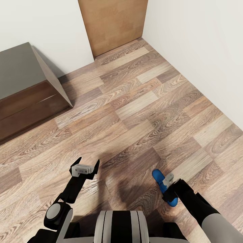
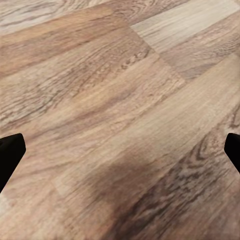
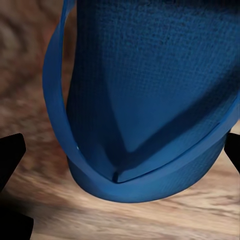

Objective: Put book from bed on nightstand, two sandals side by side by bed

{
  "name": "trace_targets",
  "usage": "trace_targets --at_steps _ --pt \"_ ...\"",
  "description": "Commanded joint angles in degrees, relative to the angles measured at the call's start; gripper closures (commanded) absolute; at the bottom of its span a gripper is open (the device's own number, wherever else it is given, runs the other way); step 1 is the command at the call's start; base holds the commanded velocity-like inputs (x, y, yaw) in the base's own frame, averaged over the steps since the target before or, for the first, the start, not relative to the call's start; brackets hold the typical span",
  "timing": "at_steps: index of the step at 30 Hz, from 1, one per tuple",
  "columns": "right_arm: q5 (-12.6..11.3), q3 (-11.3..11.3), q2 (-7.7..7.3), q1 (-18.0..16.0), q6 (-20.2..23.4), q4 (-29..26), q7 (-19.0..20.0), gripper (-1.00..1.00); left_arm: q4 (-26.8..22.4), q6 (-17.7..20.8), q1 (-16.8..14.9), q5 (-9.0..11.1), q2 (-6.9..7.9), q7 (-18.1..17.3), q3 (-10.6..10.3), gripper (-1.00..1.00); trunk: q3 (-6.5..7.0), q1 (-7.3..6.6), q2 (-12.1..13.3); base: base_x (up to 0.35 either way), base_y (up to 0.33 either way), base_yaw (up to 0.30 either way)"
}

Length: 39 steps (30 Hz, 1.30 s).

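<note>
One blue sandal (image 1: 157, 175) lies low over the wood-plank floor (image 1: 141, 111) at the lower right of the head view. My right gripper (image 1: 166, 185) is directly over it and hides its middle. In the right wrist view the sandal (image 3: 150, 90) sits close up between the black fingertips (image 3: 11, 152), which stand wide apart with a gap on one side, so the gripper is open. My left gripper (image 1: 88, 162) hovers open over bare floor, its fingertips (image 2: 10, 155) spread with nothing between them. The book and the bed are out of view.
A dark brown wooden cabinet (image 1: 23, 91) with drawer fronts and a glossy top stands against the white wall at the left, cut off by the picture's edge. A brown wooden door (image 1: 114, 23) is at the back. A white wall (image 1: 202, 50) bounds the right side.
</note>
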Motion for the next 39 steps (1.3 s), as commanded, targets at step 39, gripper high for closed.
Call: trace_targets --at_steps 39 --pt "0.8 0.1 0.12 0.0 -0.3 -0.7 -0.9 -1.0 0.6 0.2 0.0 0.1 -0.03 -0.3 0.1 -1.0 -0.69 0.07 -0.1 0.0 0.0 0.0"
